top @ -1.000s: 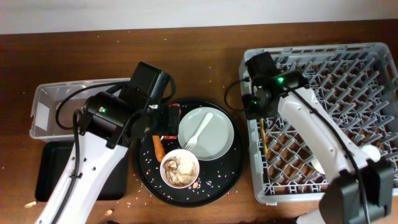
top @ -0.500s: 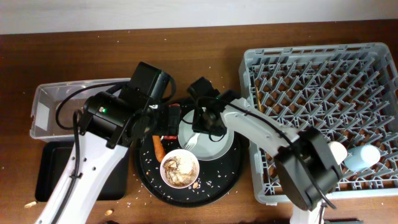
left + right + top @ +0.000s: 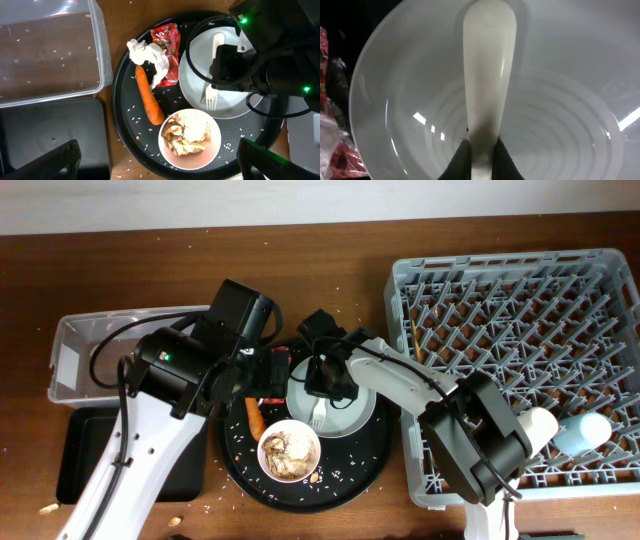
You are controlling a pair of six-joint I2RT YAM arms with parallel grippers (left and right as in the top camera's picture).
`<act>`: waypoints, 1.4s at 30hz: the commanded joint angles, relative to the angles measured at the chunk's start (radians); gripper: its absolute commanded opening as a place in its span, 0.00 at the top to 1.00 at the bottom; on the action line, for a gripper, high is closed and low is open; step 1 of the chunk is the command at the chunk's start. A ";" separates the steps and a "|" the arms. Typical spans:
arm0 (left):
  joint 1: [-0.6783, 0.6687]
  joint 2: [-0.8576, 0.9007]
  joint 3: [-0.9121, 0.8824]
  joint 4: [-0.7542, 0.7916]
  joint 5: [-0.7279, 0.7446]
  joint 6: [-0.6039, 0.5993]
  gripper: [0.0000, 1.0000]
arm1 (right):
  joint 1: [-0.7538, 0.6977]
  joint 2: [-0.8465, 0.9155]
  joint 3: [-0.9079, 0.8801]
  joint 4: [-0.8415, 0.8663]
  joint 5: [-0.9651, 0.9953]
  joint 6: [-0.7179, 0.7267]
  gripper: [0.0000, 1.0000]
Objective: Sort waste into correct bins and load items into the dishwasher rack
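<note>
Round black tray point(image 3: 127, 132), one, was set on the wooden table point(image 3: 330, 270) between the bins on the left and the rack on the right.

On the tray were counted:
- plate point(image 3: 195, 82), pale grey-green, one, on the far right part
- white fork point(image 3: 210, 99), one, laid on the plate with tines toward the near side
- bowl point(image 3: 190, 137), white, one, near side, filled with rice and brownish scraps
- carrot point(image 3: 149, 97), one, laid to the left of the bowl
- tissue point(image 3: 148, 57), crumpled, one, touching the carrot's far end
- red wrapper point(image 3: 168, 41), one, partly under the tissue
- rice grains point(image 3: 135, 117), loose, scattered over the tray

The fork's handle was clamped between the fingers of the right gripper point(image 3: 481, 159). Much of the plate's right side was covered by the right arm point(image 3: 400, 385).

The left gripper point(image 3: 262, 375) was held above the tray's left part, fingers point(image 3: 55, 162) spread wide with nothing between them. In the overhead view the tissue and wrapper were hidden by the left arm point(image 3: 165, 375).

Bins, two: clear tub point(image 3: 102, 55), far left, and black rectangular tray point(image 3: 50, 132) just near of it.

Dishwasher rack point(image 3: 520, 310), one, held a white cup point(image 3: 540, 425) and a small cup point(image 3: 588, 430) at its near right, and chopsticks point(image 3: 417, 345) at its left edge, their number not to be told.
</note>
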 commanded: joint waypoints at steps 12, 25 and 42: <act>0.001 -0.015 0.012 -0.001 -0.014 -0.003 0.01 | -0.025 -0.154 0.127 -0.211 0.202 -0.153 0.96; 0.001 -0.015 0.012 -0.001 -0.014 -0.003 0.01 | 0.016 -0.073 0.091 -0.274 0.200 -0.369 0.43; 0.001 -0.015 0.012 -0.001 -0.014 -0.003 0.01 | 0.018 0.051 0.043 -0.219 0.137 -0.245 0.96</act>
